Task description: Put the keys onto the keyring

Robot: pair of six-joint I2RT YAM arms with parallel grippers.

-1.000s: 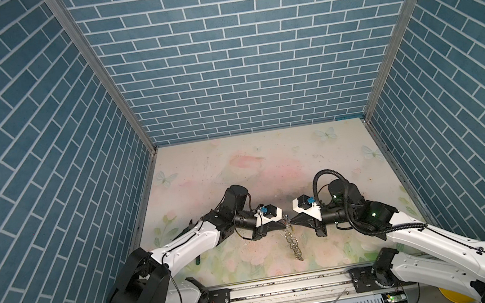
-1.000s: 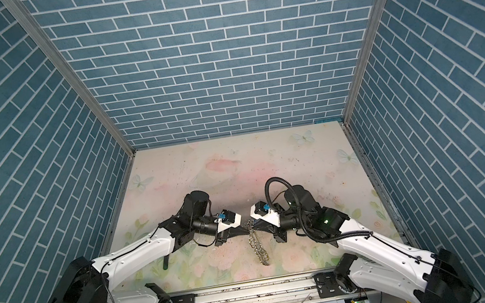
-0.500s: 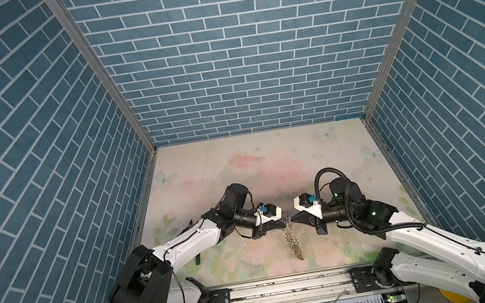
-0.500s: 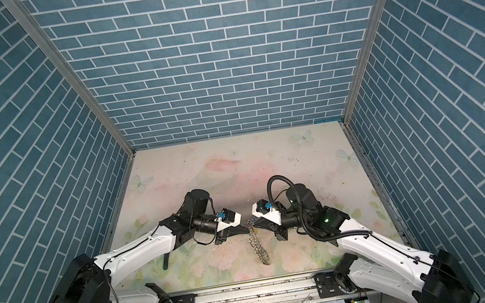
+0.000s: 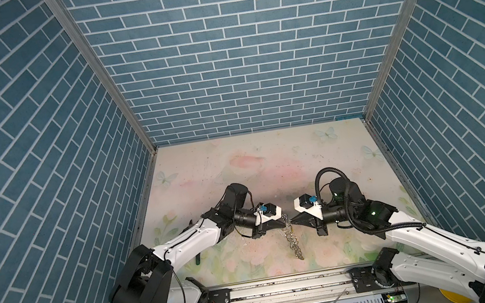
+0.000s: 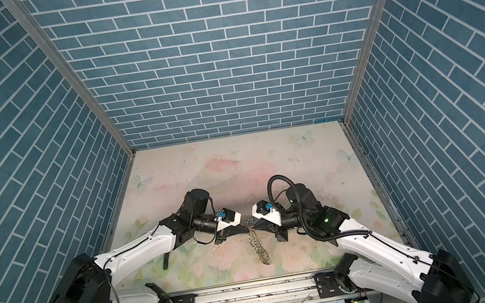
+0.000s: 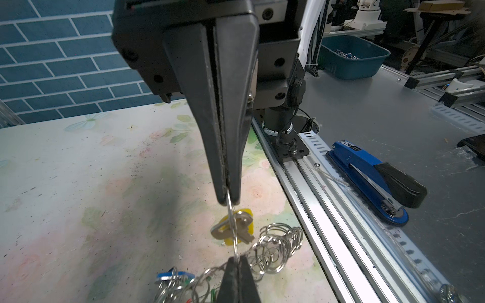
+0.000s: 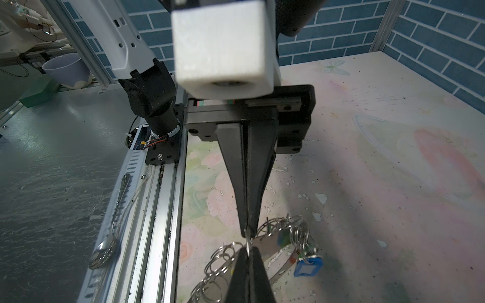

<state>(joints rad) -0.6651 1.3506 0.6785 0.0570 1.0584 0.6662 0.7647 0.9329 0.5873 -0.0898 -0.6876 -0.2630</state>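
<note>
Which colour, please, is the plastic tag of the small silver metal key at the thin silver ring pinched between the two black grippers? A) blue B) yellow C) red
B: in the left wrist view a yellow tag shows behind the silver key at the pinched ring, held by the left gripper and the right gripper.

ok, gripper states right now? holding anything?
Left gripper: closed, pinching a thin silver ring.
Right gripper: closed, pinching the same silver ring from the opposite side.
</note>
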